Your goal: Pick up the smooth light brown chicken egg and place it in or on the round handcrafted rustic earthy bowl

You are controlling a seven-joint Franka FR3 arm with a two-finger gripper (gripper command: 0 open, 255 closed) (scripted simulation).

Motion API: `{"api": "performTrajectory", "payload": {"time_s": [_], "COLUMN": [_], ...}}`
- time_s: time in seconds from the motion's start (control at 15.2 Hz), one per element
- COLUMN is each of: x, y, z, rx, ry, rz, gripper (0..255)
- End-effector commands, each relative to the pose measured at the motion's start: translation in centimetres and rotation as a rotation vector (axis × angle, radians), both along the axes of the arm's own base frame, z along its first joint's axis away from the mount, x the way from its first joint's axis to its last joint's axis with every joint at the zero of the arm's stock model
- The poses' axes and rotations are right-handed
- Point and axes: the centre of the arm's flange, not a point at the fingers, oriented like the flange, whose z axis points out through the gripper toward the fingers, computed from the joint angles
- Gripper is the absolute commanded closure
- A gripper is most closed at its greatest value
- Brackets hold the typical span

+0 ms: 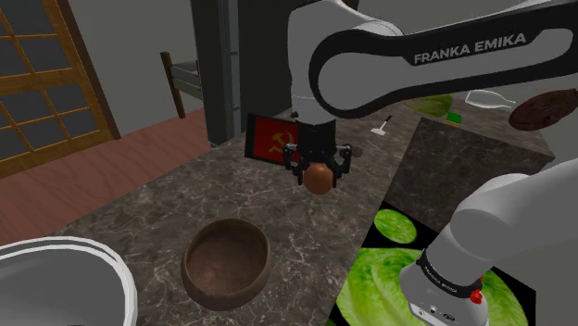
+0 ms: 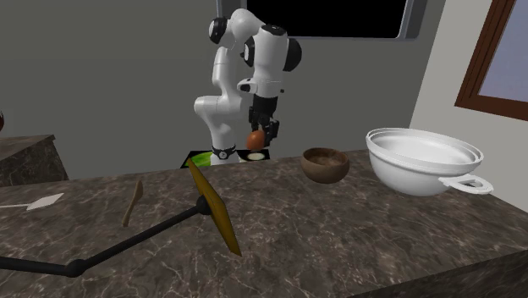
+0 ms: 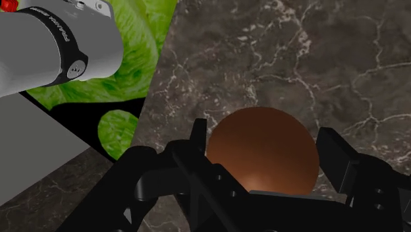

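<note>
1. Wrist view: the egg (image 3: 263, 148), a smooth reddish-brown oval, is clamped between the black fingers (image 3: 337, 161) of the gripper (image 3: 263, 171), one pad on each flank. The dark marbled counter (image 3: 296, 53) lies beyond it.
2. From the shoulder view, the egg (image 1: 320, 178) hangs in the air under the white arm (image 1: 435, 65), clear of the counter (image 1: 306, 250). Only the gripper (image 1: 320, 172) touches it.
3. I'd judge it light, rigid and brittle, with a slick curved shell that could squirt out of a hard pinch. The safest hold is a gentle squeeze across its widest girth, and that looks like where the pads sit.
4. The brown bowl (image 1: 190, 269) sits empty on the counter at about seven o'clock from the egg, well apart from it. It is round and rough-looking. In the second exterior view, the brown bowl (image 2: 326, 172) is at roughly four o'clock from the egg (image 2: 255, 138).
5. Farther out in the shoulder view:
   - A large white bowl (image 1: 116, 278) is at nine o'clock from the brown one.
   - A red card (image 1: 275, 139) stands just beside the gripper at ten o'clock.
   - The lettuce-printed stand (image 1: 370, 278) is at five o'clock.
6. To my eye the lift is done and the carry remains. The egg should go low into the bowl before release, as a drop would likely crack it.
</note>
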Motion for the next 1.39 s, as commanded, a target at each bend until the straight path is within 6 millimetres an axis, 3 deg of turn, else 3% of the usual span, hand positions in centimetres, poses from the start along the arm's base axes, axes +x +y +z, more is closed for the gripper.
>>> {"api": "performTrajectory", "payload": {"time_s": [0.0,0.53,1.32], "x": [0.0,0.0,1.1], "y": [0.1,0.1,15.9], "z": [1.0,5.0,5.2], "rx": [0.000,0.000,0.000], "ry": [0.000,0.000,0.000], "rz": [0.000,0.000,0.000], "gripper": [255,255,255]}}
